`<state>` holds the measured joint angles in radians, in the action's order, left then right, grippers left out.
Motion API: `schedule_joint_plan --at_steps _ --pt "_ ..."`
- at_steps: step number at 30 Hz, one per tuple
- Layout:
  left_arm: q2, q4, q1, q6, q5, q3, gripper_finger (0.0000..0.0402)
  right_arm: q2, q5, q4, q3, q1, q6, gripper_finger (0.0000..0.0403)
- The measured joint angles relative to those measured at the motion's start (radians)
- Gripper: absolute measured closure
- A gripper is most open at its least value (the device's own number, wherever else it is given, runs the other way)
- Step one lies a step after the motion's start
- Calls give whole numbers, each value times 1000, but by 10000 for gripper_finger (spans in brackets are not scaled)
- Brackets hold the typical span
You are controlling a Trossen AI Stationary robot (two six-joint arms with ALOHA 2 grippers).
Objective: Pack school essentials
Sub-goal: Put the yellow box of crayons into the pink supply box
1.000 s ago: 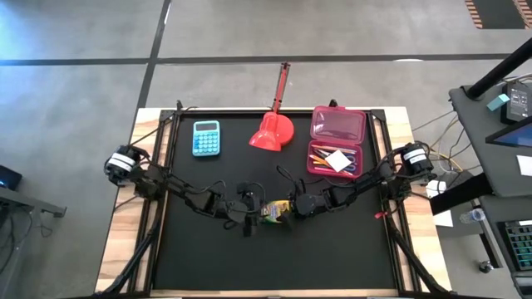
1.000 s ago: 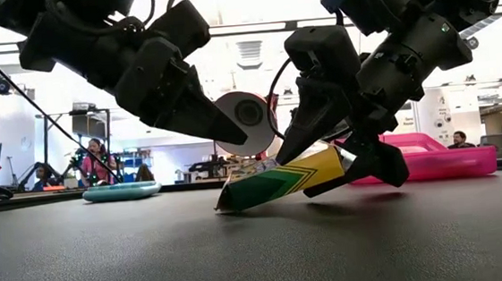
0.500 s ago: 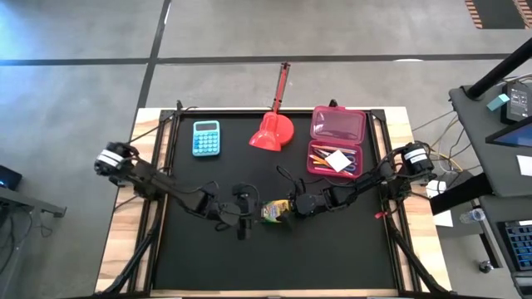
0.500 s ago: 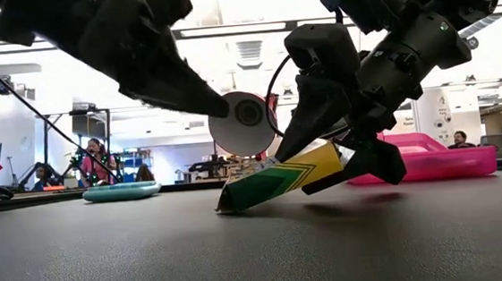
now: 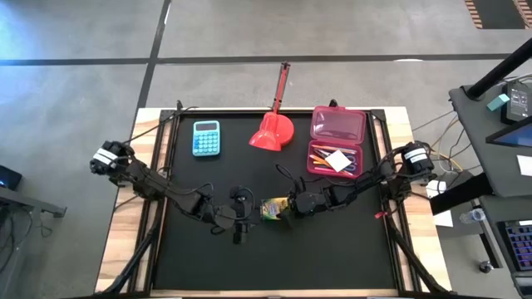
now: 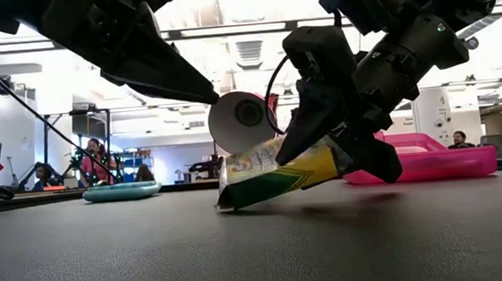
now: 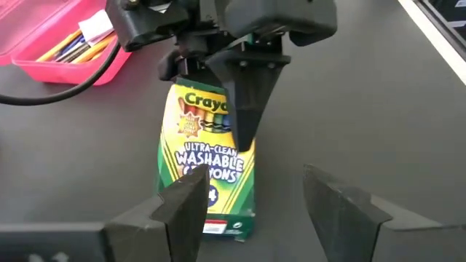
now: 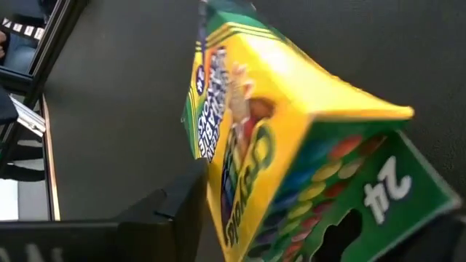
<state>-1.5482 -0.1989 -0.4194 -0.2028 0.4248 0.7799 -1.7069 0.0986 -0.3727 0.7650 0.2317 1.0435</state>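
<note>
I logged the crayon box (image 6: 276,174) nearest the low camera, on the black table (image 5: 274,257) about mid-width: one end rested on the mat while the other end was raised, pinched in the jaws of the right gripper (image 5: 288,208). In the right wrist view the box (image 8: 291,145) filled the frame between that arm's dark fingers (image 8: 167,207), tilted, its printed face and green end flap showing. I judged it a light, thin-walled cardboard carton, glossy and so a little slippery, stiff along its length but easy to crush across the broad faces; the safest hold looked to be across the narrow edges near one end, with modest squeeze, and the present grip seemed to sit at that end. With only one end held, I expected it might pivot or slip if lifted fast. The left gripper (image 5: 240,218) sat just beside the box on its other side, jaws spread and empty, not touching it in the left wrist view (image 7: 207,171). Farther back stood the open pink pencil case (image 5: 336,139) with pencils and scissors already in it, well apart from the box, then the red desk lamp and the light-blue calculator (image 5: 206,137) near the far edge.
</note>
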Motion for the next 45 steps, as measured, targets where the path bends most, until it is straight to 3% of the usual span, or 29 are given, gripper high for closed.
schedule_joint_plan --at_steps 5,13,23,40,45 --pt "0 0 -2 0 0 0 198 0 7 -6 0 0 0 244" --pt "0 8 -8 -1 0 -1 198 68 10 0 0 -19 -49 247" --pt "-1 8 -41 -3 0 -1 198 228 88 220 0 -57 -102 248" --pt "-15 33 -44 -35 4 -3 198 88 85 152 0 -56 -77 249" --pt "-64 27 -44 -117 4 -34 198 88 85 151 0 -56 -78 274"
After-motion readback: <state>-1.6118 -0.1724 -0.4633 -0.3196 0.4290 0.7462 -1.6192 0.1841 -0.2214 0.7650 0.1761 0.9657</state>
